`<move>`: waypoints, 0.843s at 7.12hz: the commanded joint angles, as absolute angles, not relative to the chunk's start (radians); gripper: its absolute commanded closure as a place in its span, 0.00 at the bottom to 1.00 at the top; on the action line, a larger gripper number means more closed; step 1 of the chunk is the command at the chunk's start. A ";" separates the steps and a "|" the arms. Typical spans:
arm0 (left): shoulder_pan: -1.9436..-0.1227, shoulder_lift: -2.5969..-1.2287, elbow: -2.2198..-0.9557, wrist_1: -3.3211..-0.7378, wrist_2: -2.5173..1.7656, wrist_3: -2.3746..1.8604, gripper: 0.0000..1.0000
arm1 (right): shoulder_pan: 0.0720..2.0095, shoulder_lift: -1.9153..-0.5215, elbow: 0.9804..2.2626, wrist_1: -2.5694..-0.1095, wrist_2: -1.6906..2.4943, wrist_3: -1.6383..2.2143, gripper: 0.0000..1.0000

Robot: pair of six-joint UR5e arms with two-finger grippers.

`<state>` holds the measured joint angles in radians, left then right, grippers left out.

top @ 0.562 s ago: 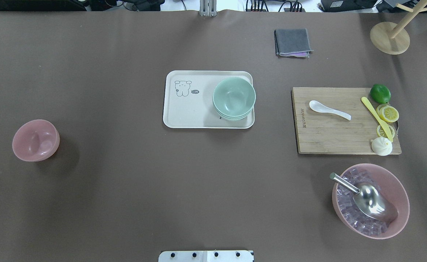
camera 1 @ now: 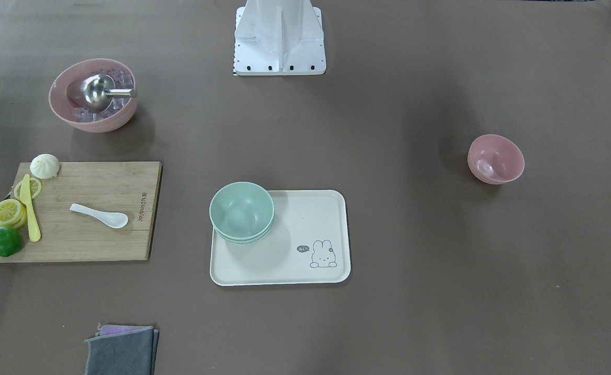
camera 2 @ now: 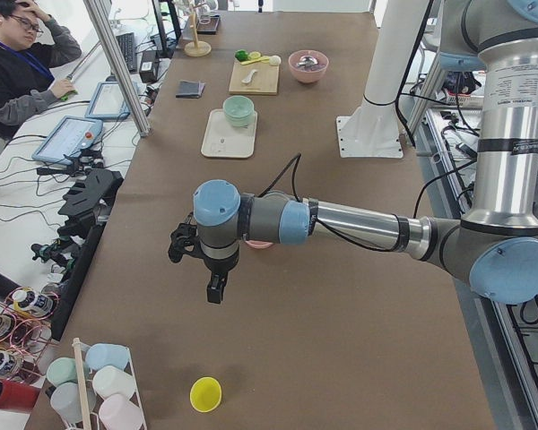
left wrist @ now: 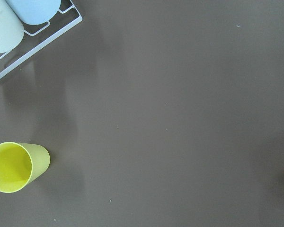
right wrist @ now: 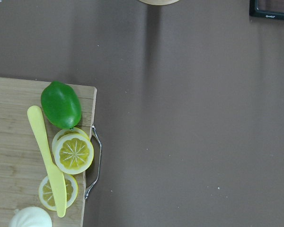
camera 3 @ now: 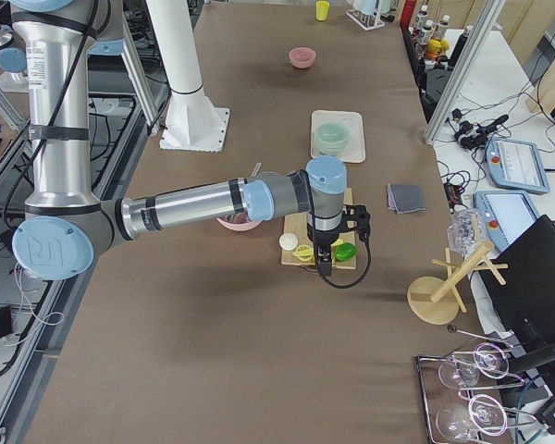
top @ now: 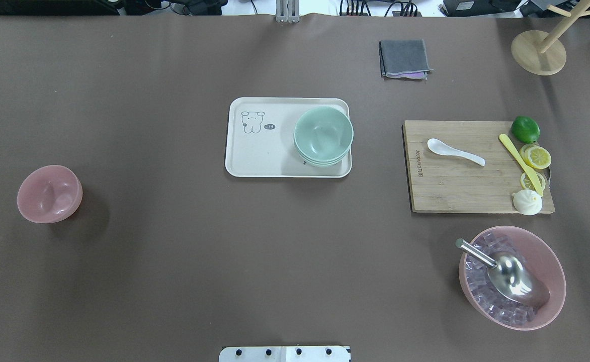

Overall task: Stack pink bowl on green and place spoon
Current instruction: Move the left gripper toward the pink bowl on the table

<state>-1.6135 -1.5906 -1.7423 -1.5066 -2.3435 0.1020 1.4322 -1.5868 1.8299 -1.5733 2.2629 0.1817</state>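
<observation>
Your table (top: 174, 261) is laid out so that each arm has its own half of the job. The left arm (camera 2: 341, 219) stretches high over the table's left end, with the left gripper (camera 2: 213, 288) pointing down above bare cloth. The right arm (camera 3: 194, 205) reaches over the right end, with the right gripper (camera 3: 325, 266) above the outer edge of the cutting board (top: 450, 196). Only the side cameras catch either gripper, so you cannot tell how far the fingers are parted. Both bowl and spoon lie on the table, so neither gripper likely holds a task thing.

The board sits toward the right edge. The tray (top: 254, 161) is in the middle, nearer the far edge. The ice bowl (top: 551, 261) with its metal scoop (top: 516, 279) stands by the near right corner, out of both paths.

The green bowls (top: 323, 133) are nested at the tray's right end, mouths up, ready to take another bowl. The pink bowl (top: 49, 193) stands upright and alone close to the left edge, well apart from the tray, so the left arm looks best placed to fetch it.

The spoon (top: 454, 152) lies flat on the board's left part with its handle angled toward the right edge, which should give the right gripper a clear approach. The pink bowl is not stacked yet.
</observation>
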 commanded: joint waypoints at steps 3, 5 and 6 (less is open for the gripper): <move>-1.599 -1.687 -1.648 -1.649 -2.364 0.087 0.01 | 1.396 -1.477 1.798 -1.575 2.269 0.178 0.00; -1.598 -1.672 -1.577 -1.684 -2.521 0.098 0.01 | 1.393 -1.468 1.799 -1.577 2.273 0.173 0.00; -1.597 -1.640 -1.574 -1.739 -2.522 0.086 0.01 | 1.394 -1.465 1.801 -1.577 2.299 0.175 0.00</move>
